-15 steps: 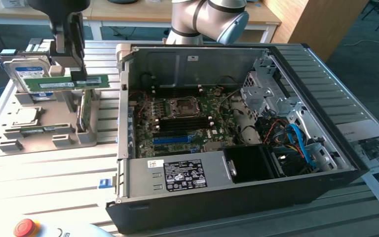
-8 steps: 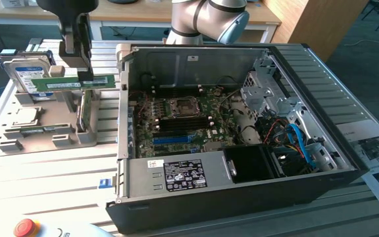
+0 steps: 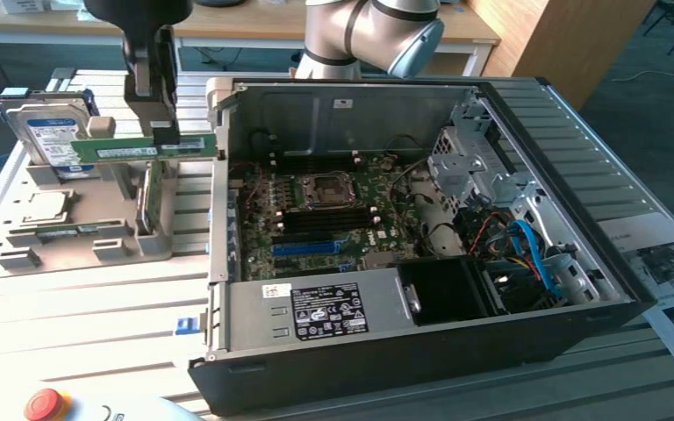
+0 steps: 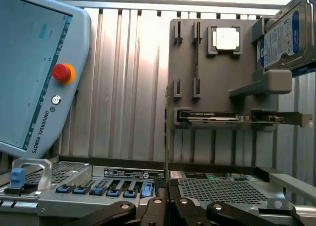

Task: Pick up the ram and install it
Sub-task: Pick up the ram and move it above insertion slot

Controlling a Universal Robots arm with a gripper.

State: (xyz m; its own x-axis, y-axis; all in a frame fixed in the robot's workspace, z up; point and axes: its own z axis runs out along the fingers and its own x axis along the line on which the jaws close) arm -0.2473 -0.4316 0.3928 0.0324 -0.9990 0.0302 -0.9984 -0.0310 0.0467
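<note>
Ram (image 3: 115,151): long, narrow green circuit-board stick with a pale label, clamped near its middle by the dark two-fingered gripper (image 3: 162,136) and held level, lengthwise across the exterior view. Jaws drawn in narrow on the board's two faces, nothing else between them. Up over the grey plastic parts fixture (image 3: 85,232), toward the exterior view's left of the open black computer case (image 3: 431,351). One end just beside the case's side wall, the other in front of the silver hard drive (image 3: 45,132) with a blue label. Outside the case, not seated in any slot of the green motherboard (image 3: 337,219).

Seen from the wrist: the ram (image 4: 167,137) edge-on, a thin dark line running out from between the black fingertips of the gripper (image 4: 168,206). Beyond it, the fixture (image 4: 217,83) on the ribbed metal tabletop (image 4: 123,78). On the fixture: a square silver processor chip (image 4: 226,38), the hard drive (image 4: 286,33) propped upright at one corner, and a broader green expansion card (image 4: 232,116) standing on edge in its slot. Grey teach pendant (image 4: 34,73) with pale screen and round red stop button (image 4: 61,72), lying apart from the fixture on the same tabletop. Perforated metal panel of the case (image 4: 222,189) close by the gripper.

Elsewhere in the exterior view: silver-and-blue robot arm (image 3: 372,31) behind the case, and printed paper sheets (image 3: 665,272) on the table at the exterior view's right of the case.
</note>
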